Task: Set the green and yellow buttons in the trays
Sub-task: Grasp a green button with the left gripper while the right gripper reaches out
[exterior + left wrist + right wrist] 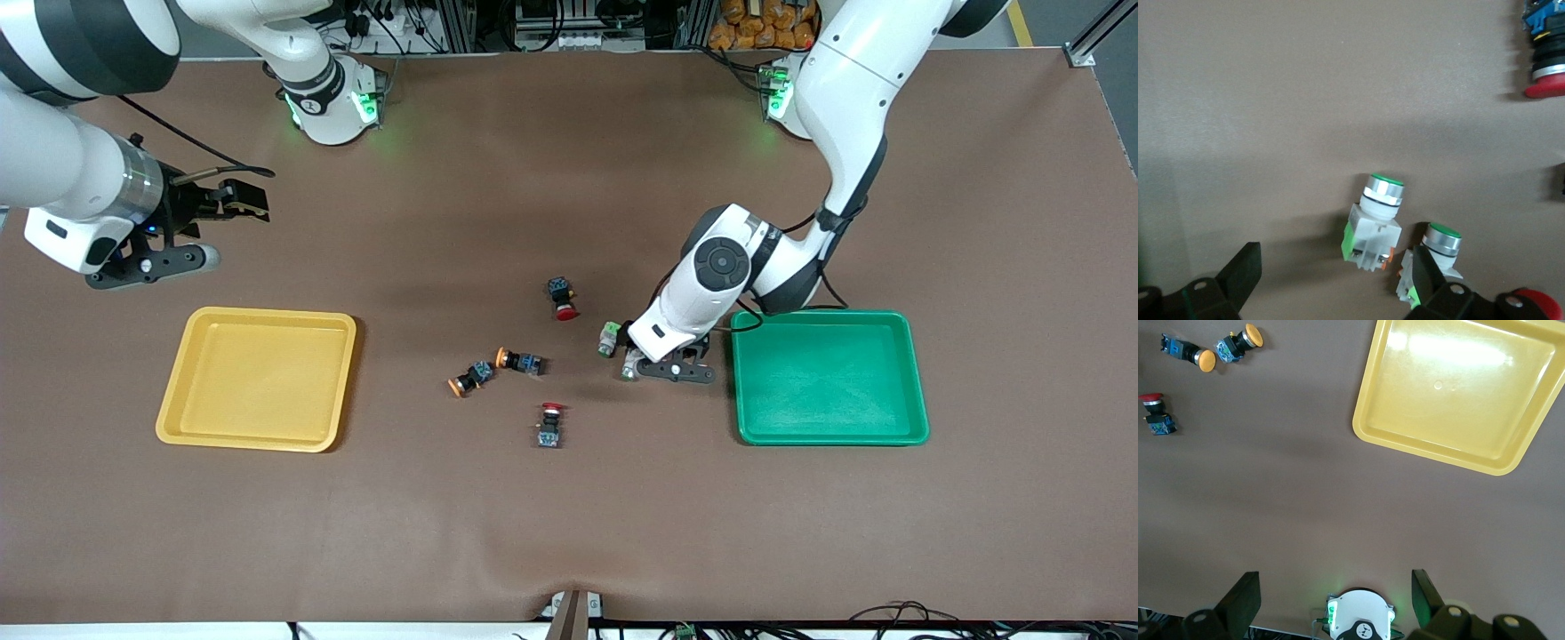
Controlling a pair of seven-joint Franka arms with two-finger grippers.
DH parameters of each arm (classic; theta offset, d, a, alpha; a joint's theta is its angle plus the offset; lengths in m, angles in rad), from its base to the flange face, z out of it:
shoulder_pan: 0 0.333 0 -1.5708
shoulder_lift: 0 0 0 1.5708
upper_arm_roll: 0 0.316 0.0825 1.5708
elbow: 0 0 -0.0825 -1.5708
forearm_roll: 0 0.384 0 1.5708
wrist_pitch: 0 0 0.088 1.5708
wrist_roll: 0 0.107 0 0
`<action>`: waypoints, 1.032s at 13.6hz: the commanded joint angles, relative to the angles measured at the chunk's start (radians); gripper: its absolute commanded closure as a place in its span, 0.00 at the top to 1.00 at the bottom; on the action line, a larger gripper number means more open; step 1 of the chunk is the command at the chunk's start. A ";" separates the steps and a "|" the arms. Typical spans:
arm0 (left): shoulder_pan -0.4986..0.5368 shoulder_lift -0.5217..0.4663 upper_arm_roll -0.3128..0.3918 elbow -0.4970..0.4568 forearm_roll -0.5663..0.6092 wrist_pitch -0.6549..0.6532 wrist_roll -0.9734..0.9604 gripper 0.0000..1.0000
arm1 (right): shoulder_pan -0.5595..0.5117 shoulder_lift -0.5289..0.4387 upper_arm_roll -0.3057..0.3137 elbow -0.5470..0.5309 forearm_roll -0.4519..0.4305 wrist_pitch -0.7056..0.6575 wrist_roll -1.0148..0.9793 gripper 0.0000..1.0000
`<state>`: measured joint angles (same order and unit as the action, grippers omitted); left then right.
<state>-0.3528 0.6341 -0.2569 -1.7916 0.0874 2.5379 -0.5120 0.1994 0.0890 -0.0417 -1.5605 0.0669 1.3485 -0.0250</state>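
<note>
Two green buttons lie on the mat beside the green tray. My left gripper is low over them and open. In the left wrist view one green button lies just ahead of the gap of the left gripper, and the other green button is partly hidden by one finger. Two yellow buttons lie mid-table. My right gripper waits open and holds nothing, over bare mat near the yellow tray.
Two red-capped switches lie on the mat, one farther from the front camera than the yellow buttons, one nearer. Both trays hold nothing. The right wrist view shows the yellow tray, both yellow buttons and the right arm's base.
</note>
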 commanded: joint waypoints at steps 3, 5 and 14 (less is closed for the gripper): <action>-0.018 0.042 0.004 0.015 0.022 0.054 -0.026 1.00 | 0.101 0.000 -0.006 -0.003 0.033 -0.003 0.369 1.00; -0.022 0.058 0.004 0.017 0.022 0.070 -0.026 1.00 | 0.118 0.011 -0.006 0.008 0.034 0.009 0.413 1.00; -0.011 0.053 0.005 0.015 0.029 0.082 -0.011 0.00 | 0.135 0.107 -0.006 0.010 0.155 0.112 0.465 1.00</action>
<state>-0.3667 0.6928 -0.2553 -1.7860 0.0905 2.6142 -0.5113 0.3235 0.1560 -0.0392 -1.5649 0.1599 1.4492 0.3932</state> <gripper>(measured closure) 0.533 0.000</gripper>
